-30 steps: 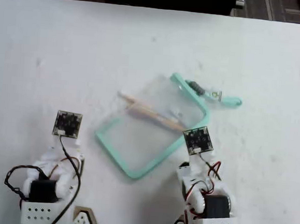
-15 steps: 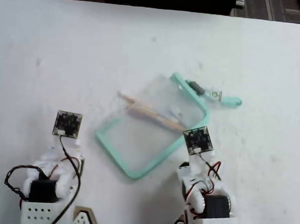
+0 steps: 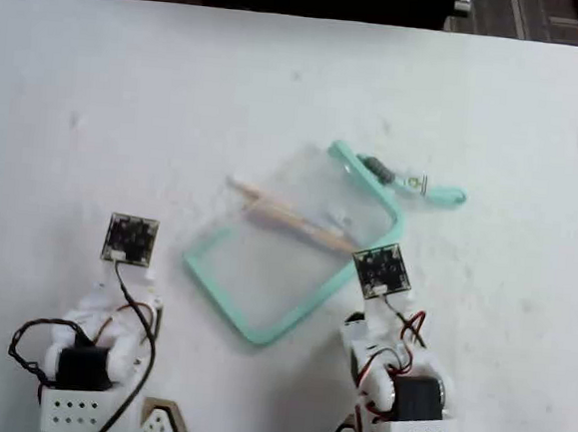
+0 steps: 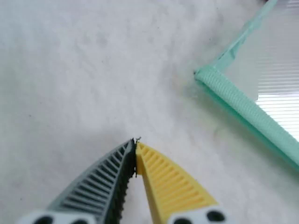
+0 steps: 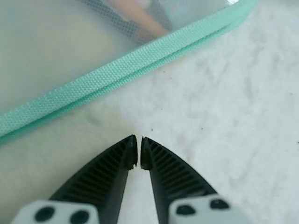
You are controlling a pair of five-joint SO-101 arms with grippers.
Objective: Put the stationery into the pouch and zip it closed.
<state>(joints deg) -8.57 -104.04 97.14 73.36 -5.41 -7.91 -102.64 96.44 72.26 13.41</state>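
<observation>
1. Nearest the viewer, the two arms sat at the table's [image 3: 128, 93] front edge, one on each side of the pouch. Neither was touching it.
2. The left gripper [image 4: 135, 144] had its grey and yellow fingers pressed together and held nothing. It hovered over bare table just beside one corner of the pouch [image 4: 243, 107], probably a parked pose rather than a grasp.
3. The right gripper [image 5: 138, 151] was also closed and empty, its black tips almost meeting. It pointed at the pouch's green woven edge from near by.
4. Between the arms, the pouch [image 3: 294, 276] lay flat at an angle. It was clear plastic with mint green trim.
5. A wooden pencil [image 3: 289, 216] lay across the pouch's farther half and, seen through the mesh in the right wrist view, appeared to be inside. That suggested the loading step was done.
6. Farther off, on the pouch's far right side, a dark zip slider [image 3: 373, 168] sat on the trim. Its mint pull loop [image 3: 449, 196] trailed onto the table.
7. Whether the zip was fully closed could not be told. If it was not, the pull loop seemed the natural thing to grip.
</observation>
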